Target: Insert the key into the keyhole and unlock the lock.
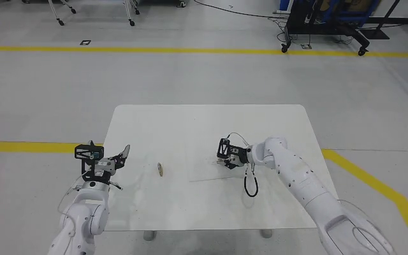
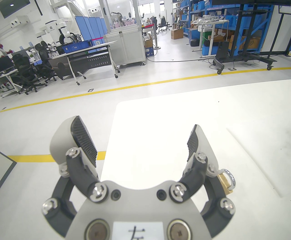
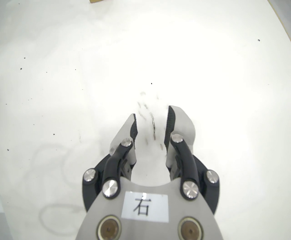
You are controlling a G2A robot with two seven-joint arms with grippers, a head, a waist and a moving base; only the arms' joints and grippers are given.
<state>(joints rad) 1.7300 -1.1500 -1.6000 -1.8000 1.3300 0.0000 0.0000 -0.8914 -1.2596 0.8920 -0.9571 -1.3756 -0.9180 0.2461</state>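
Observation:
A small brass padlock with a silver shackle lies on the white table, left of the middle. In the left wrist view the padlock peeks out from behind one finger. My left gripper hovers at the table's left edge, short of the padlock, and my left gripper is wide open with nothing in it. My right gripper is low over the table's middle. There the key, thin and silvery, lies on the surface between the fingers of my open right gripper, apart from both pads.
A black cable loop hangs from the right arm onto the table. The padlock's brass corner shows far ahead of the right gripper. The floor with a yellow line lies beyond the table's far edge.

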